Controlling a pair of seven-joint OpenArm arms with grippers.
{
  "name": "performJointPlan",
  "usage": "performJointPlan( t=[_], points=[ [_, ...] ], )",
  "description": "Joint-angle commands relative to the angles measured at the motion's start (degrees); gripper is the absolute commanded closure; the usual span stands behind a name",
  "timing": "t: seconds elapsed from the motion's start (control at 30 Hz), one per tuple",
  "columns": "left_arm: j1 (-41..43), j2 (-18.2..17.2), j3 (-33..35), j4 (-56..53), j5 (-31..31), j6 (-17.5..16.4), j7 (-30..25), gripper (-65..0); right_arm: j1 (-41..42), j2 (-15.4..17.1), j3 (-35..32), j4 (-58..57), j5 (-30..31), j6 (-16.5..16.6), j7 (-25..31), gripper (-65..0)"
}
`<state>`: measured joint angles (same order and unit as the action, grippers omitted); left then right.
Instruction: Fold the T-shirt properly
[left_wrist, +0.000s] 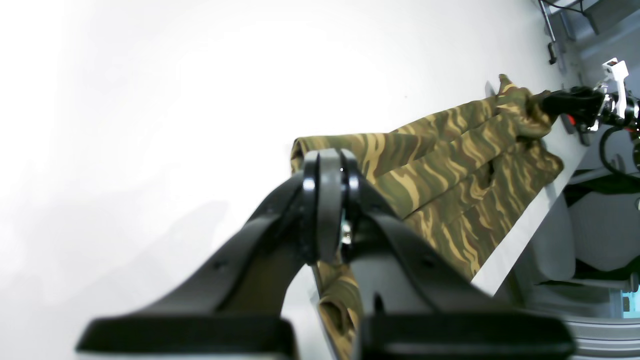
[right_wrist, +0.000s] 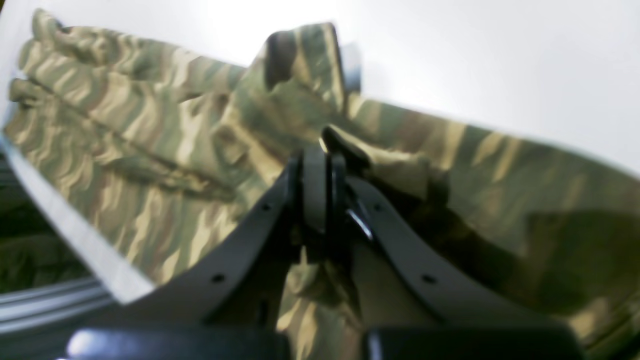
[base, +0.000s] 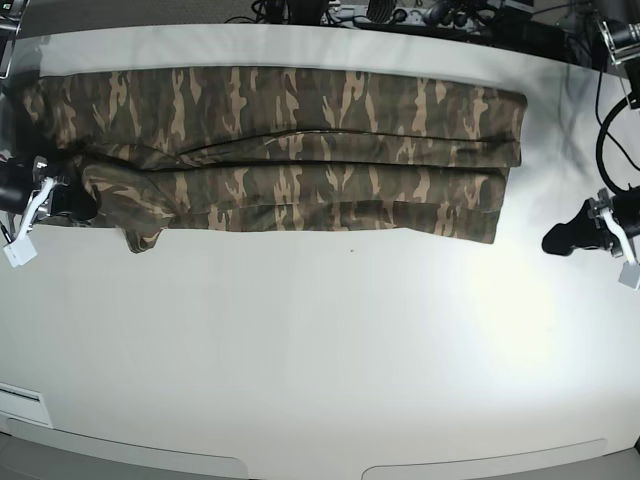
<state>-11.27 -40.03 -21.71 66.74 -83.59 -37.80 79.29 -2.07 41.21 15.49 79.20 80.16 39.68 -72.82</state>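
The camouflage T-shirt (base: 290, 160) lies as a long flat band across the far part of the white table (base: 320, 350). Its collar is hidden. My right gripper (base: 78, 203) is shut on the band's left end, and the right wrist view shows bunched fabric (right_wrist: 380, 160) at its closed tips (right_wrist: 316, 160). The left wrist view shows that gripper (left_wrist: 545, 102) holding the shirt's (left_wrist: 450, 170) far end. My left gripper (base: 552, 240) is shut, a short way right of the band's right end in the base view. In its own view its tips (left_wrist: 328, 170) overlap the shirt's near edge, with no fabric visibly pinched.
A small flap of fabric (base: 140, 238) sticks out toward the front near the left end. The table's far edge (left_wrist: 525, 225) runs close along the shirt. Cables and equipment (base: 400, 12) sit behind the table.
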Motion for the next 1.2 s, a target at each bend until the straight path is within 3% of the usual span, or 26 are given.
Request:
performJointPlan(
  t=[0.0, 0.13, 0.47, 0.67, 0.7, 0.83, 0.93, 1.0, 1.1, 1.17],
  points=[
    [-1.0, -1.2, -0.5, 0.7, -1.4, -0.4, -0.3, 0.0, 0.9, 1.6, 0.7, 1.9, 4.0, 0.3, -1.0, 0.0],
    [-1.0, -0.8, -0.5, 0.7, -1.4, -0.4, -0.3, 0.0, 0.6, 1.6, 0.7, 7.0, 4.8, 0.3, -7.2, 0.0],
    [-1.0, -0.8, -0.5, 0.7, -1.4, -0.4, -0.3, 0.0, -6.8, 1.6, 0.7, 21.0, 4.8, 0.3, -7.2, 0.0],
    [-1.0, -0.8, -0.5, 0.7, -1.4, -0.4, -0.3, 0.0, -10.5, 1.6, 0.7, 22.3, 4.8, 0.3, -7.2, 0.0],
    [-1.0, -0.8, -0.5, 0.7, -1.4, -0.4, -0.2, 0.0, -10.5, 1.7, 0.7, 22.1, 3.5, 0.3, -7.2, 0.0],
    [-1.0, -0.7, -0.5, 0.7, -1.4, -0.4, -0.1, 0.0, -10.8, 1.6, 0.7, 21.8, -12.7, 0.3, -7.2, 0.0],
    [-1.0, -0.8, -0.5, 0.7, -1.4, -0.4, -0.1, 0.0, -10.8, 1.7, 0.7, 21.5, -27.5, 0.3, -1.6, -0.1],
    [-1.0, -0.8, -0.5, 0.7, -1.4, -0.4, 0.1, 0.0, -10.8, 1.7, 0.7, 21.5, -35.8, -0.3, 1.6, -12.4],
    [-1.0, -0.8, -0.5, 0.7, -1.4, -0.4, 0.1, 0.0, -10.8, 1.7, 0.7, 21.5, -40.4, -6.4, 3.9, -32.0],
    [-1.0, -0.8, -0.5, 0.7, -1.4, -0.4, 0.1, 0.0, -10.8, 1.7, 0.7, 21.6, -39.5, -7.5, 4.1, -36.1]
  ],
)
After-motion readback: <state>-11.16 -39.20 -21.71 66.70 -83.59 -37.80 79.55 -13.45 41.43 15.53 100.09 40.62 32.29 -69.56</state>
